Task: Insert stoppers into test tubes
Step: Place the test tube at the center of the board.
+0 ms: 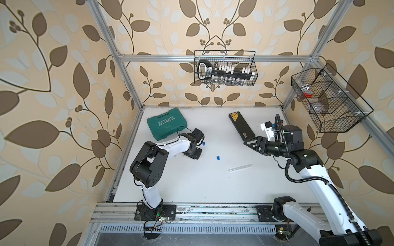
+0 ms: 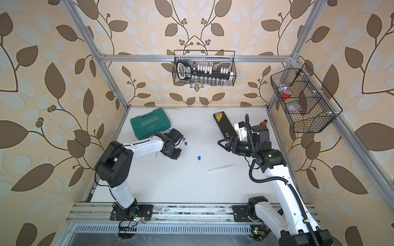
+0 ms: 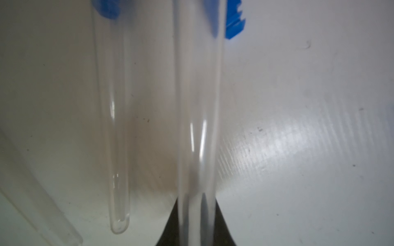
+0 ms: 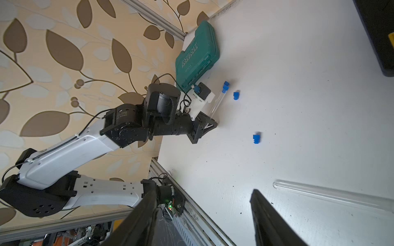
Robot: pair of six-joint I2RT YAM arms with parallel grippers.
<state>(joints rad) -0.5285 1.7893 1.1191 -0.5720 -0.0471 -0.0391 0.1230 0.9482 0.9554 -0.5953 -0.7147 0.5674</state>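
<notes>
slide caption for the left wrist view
left pincer gripping a clear test tube, second tube and blue stopper lying nearby

Stoppers [image 1: 218, 158] bright blue; each test tube [image 1: 240, 167] clear, no tint. Surface [image 1: 191, 187] white w/ dark specks. Tool case [image 1: 167, 125] teal-green, white lettering; flat case [image 1: 242, 127] black w/ yellow label. Wallpaper [image 1: 53, 85] beige, brown + pale grey leaf pattern. Left arm [image 1: 177, 146] & right arm [image 1: 322, 189] white w/ black joints. Wire baskets [image 1: 223, 51] black; frame [image 1: 213, 58] silver.

Top views: overhead, whole table [image 1: 191, 187]. Left wrist: close on a test tube [image 3: 198, 127]. Right wrist: from 3 o'clock, facing 9 o'clock across it.
</notes>
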